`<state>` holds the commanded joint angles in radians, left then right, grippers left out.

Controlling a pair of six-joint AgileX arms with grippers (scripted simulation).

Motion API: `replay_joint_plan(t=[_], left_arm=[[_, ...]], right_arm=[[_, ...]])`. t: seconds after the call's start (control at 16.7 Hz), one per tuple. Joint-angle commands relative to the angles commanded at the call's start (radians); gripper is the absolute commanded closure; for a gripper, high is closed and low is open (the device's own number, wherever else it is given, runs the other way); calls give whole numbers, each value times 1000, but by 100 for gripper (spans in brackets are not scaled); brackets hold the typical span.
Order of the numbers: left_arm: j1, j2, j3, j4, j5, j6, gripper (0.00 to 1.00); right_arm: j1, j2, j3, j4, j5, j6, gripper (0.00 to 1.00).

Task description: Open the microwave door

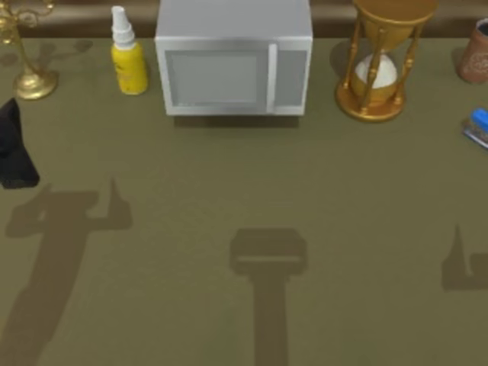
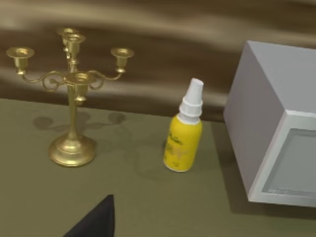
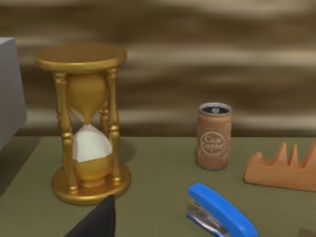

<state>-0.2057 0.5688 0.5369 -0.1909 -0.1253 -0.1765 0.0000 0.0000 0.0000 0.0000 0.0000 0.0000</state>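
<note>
The light-grey microwave (image 1: pixel 233 57) stands at the back middle of the table, front facing me. Its door (image 1: pixel 217 78) lies flat and shut, with a darker window and a pale vertical handle bar (image 1: pixel 272 78) beside the control strip (image 1: pixel 292 76). My left gripper (image 1: pixel 17 152) hovers at the table's far left, well away from the microwave. The left wrist view shows one dark finger (image 2: pixel 98 222) and the microwave's corner (image 2: pixel 266 108). My right arm is outside the top view. The right wrist view shows one of its fingers (image 3: pixel 101 222), with nothing held.
A gold candelabra (image 1: pixel 27 57) and a yellow spray bottle (image 1: pixel 128 57) stand left of the microwave. To its right are a gold hourglass (image 1: pixel 379 69), a brown can (image 1: pixel 476 53) and a blue stapler (image 1: pixel 477 126). An orange spiked block (image 3: pixel 284 170) lies beyond the stapler.
</note>
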Motion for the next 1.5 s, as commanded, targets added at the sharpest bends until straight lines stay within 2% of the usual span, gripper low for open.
replay_joint_plan(t=[0.48,0.78,1.08,1.5], left_arm=[[-271,932,727,-281,-165,-220,0],[-412,1371,1099,-417,-248,-339,0],[-494,1598,1328,-482,-296,-413,0],[-499,1626,1355,-485,-300,-419,0]], right_arm=[[0,0,0,0,0,0,0],[0,0,0,0,0,0,0],[0,0,0,0,0,0,0],[0,0,0,0,0,0,0]])
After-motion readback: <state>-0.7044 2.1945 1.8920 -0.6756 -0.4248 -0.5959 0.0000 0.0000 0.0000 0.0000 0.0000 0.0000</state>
